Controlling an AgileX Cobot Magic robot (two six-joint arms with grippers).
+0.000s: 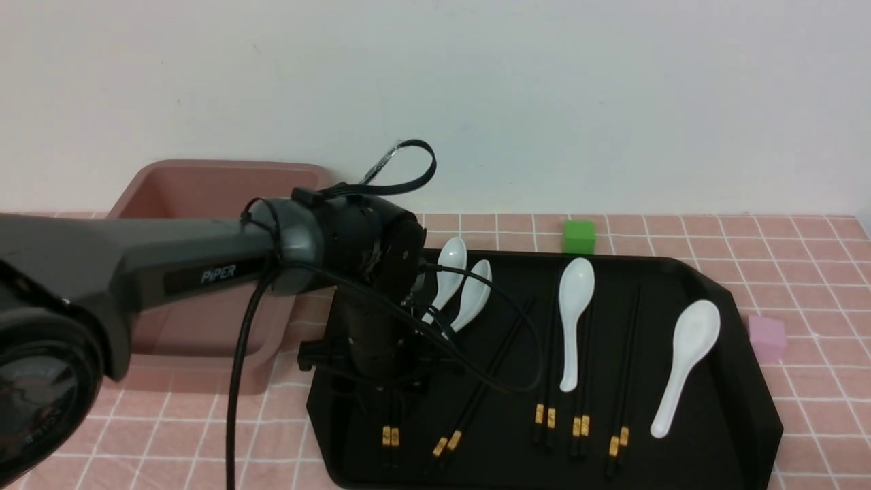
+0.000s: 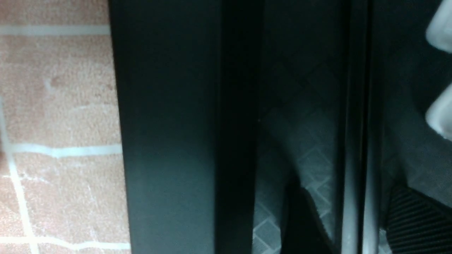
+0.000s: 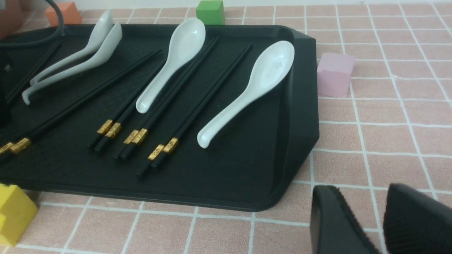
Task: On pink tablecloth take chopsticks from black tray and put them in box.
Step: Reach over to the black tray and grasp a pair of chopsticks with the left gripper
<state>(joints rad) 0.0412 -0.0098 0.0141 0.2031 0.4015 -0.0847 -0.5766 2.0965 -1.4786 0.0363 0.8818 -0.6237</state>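
Note:
Several pairs of black chopsticks (image 1: 544, 415) with gold bands lie on the black tray (image 1: 742, 408) on the pink tablecloth (image 1: 782, 238). My left gripper (image 1: 391, 393) points straight down over the leftmost pair (image 1: 390, 435), at the tray's left side. In the left wrist view its fingers (image 2: 416, 218) stand open astride that pair (image 2: 353, 141), with gaps on both sides. The box (image 1: 204, 190) stands behind and to the left of the tray, partly hidden by my left arm. My right gripper (image 3: 362, 188) hovers open and empty over the cloth, off the tray's right front corner (image 3: 293, 169).
White spoons (image 1: 577, 320) lie among the chopsticks, two of them (image 1: 456, 286) right beside my left wrist. A green cube (image 1: 579, 236) sits behind the tray and a pink cube (image 1: 767, 337) to its right. A yellow cube (image 3: 14, 211) and an orange one (image 3: 63, 12) show near the tray.

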